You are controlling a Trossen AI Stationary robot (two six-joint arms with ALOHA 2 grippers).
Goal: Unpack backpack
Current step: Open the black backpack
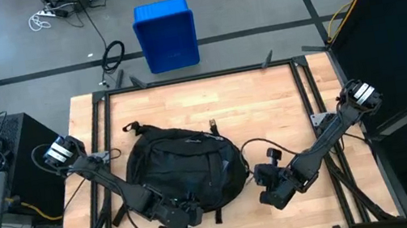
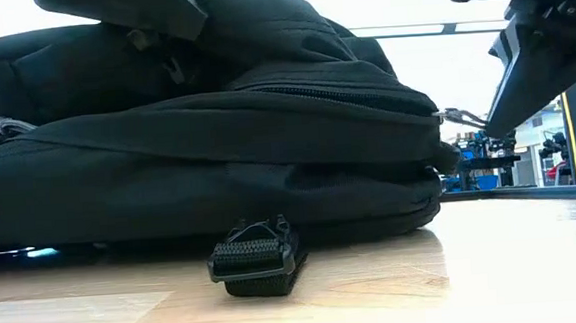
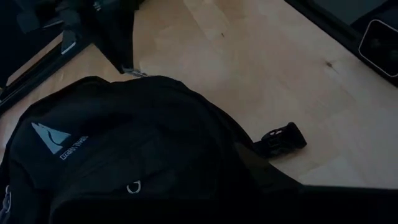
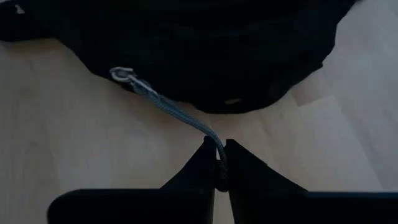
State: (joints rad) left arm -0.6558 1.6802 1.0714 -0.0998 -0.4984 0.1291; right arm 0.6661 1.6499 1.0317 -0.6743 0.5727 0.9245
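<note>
A: Where's the backpack [image 1: 184, 170] sitting?

B: It's lying flat mid-worktop [image 1: 267, 104], between both arms, long axis looking roughly left-right. All zips I can see are looking closed, so nothing's out yet. A loose strap buckle [image 2: 257, 259] is resting on the wood at its near edge.

A: Right tool?

B: The right tool [image 4: 221, 171] is sitting just off the bag's right end, jaws clenched on a grey zip-pull cord [image 4: 171, 109]. The cord is running taut from its ring [image 4: 122, 75] at the bag's edge back to the jaws. My read: the pull will have to follow the zip line, away from the bag.

A: Left tool?

B: The left tool [image 1: 180, 216] is hanging over the bag's near-left edge, jaws clenched, holding nothing I can make out. Logo [image 3: 50, 137] is showing below it. Both are close, but the right one has the cord.
</note>
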